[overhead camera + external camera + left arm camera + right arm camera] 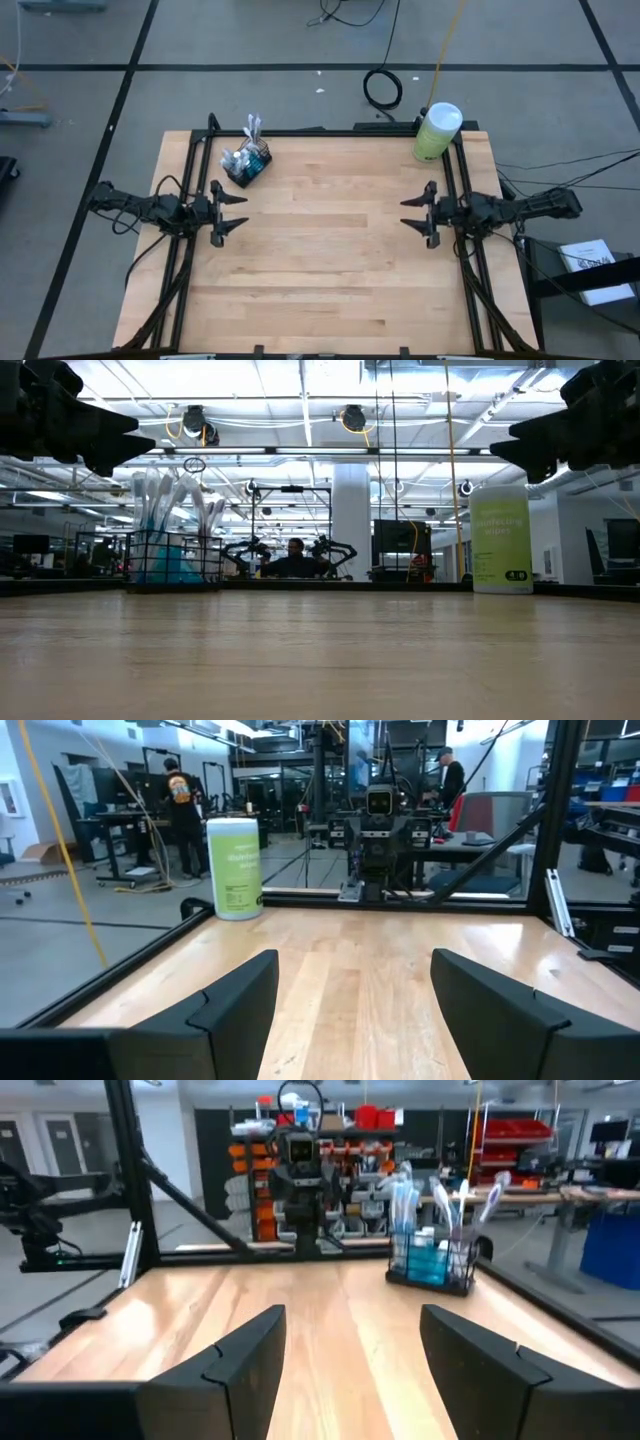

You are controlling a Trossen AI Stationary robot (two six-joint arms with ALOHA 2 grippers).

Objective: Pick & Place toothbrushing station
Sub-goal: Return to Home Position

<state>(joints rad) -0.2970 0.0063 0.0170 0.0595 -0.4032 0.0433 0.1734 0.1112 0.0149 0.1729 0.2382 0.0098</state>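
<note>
Pale wood worktop [330,250] with a dark frame around it, big bright workshop behind, and you've got both arms held up at the sides.

Your left hand [238,211] sits just inside the left edge, about halfway along the worktop's depth. It points inward with its fingers spread wide and nothing between them. The right hand [408,214] mirrors it on the opposite edge, also spread apart and holding nothing. The two face each other, well apart, with bare wood between them.

The wire-mesh holder [250,165] is up in the far left corner, near the back rail and just beyond the left hand. The toothbrushes [252,128] are all bunched in it, standing up and fanning out a bit, white and blue handles poking over the rim. In the right wrist view you can see the holder [432,1265] clearly, but I can't tell which compartment they're in.

Over in the far right corner there's a green canister [436,132] with a white lid, standing upright right by the frame.

A person [295,560] shows way back in the room, beyond the worktop.
</note>
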